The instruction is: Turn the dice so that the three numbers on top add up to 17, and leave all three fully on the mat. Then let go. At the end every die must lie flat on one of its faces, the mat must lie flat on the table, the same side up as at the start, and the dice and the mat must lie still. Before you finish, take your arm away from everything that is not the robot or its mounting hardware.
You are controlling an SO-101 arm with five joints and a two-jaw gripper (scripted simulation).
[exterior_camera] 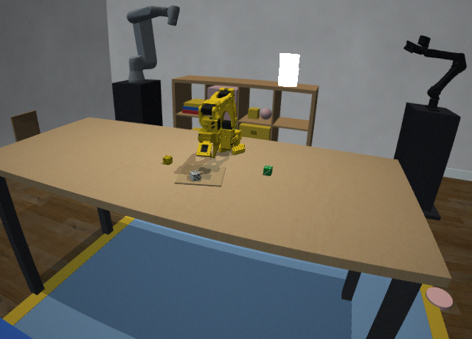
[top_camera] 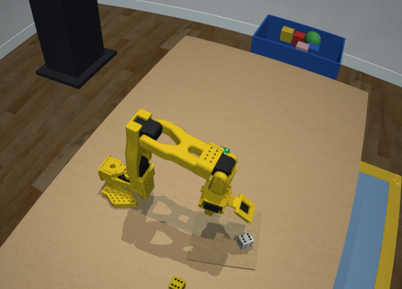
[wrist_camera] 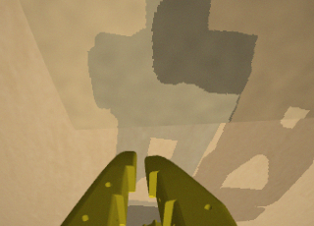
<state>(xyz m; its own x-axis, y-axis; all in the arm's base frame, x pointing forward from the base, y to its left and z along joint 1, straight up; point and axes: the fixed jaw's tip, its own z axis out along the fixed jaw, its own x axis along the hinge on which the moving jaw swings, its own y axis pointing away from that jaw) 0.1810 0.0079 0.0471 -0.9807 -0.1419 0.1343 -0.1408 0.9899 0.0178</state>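
My gripper [top_camera: 209,213] [exterior_camera: 213,155] [wrist_camera: 140,159] is shut and empty, pointing down above the mat's edge nearest the arm's base. The thin tan square mat [top_camera: 240,261] [exterior_camera: 213,181] [wrist_camera: 74,79] lies flat on the table. A white die [top_camera: 245,240] [exterior_camera: 195,175] lies flat on the mat, near its side away from the base, with six pips on top. A yellow die [top_camera: 177,283] [exterior_camera: 167,160] lies on the table off the mat, six on top. A green die [top_camera: 225,150] [exterior_camera: 268,170] lies on the table on the mat's other side, mostly behind the arm in the top view; its top number is unclear.
The arm's base [top_camera: 120,196] stands on the wooden table [top_camera: 292,117] [exterior_camera: 324,202]. The arm's shadow falls across the mat. A blue bin [top_camera: 292,60] with toys stands beyond the table edge. Shelves and two other arms stand behind the table in the exterior view.
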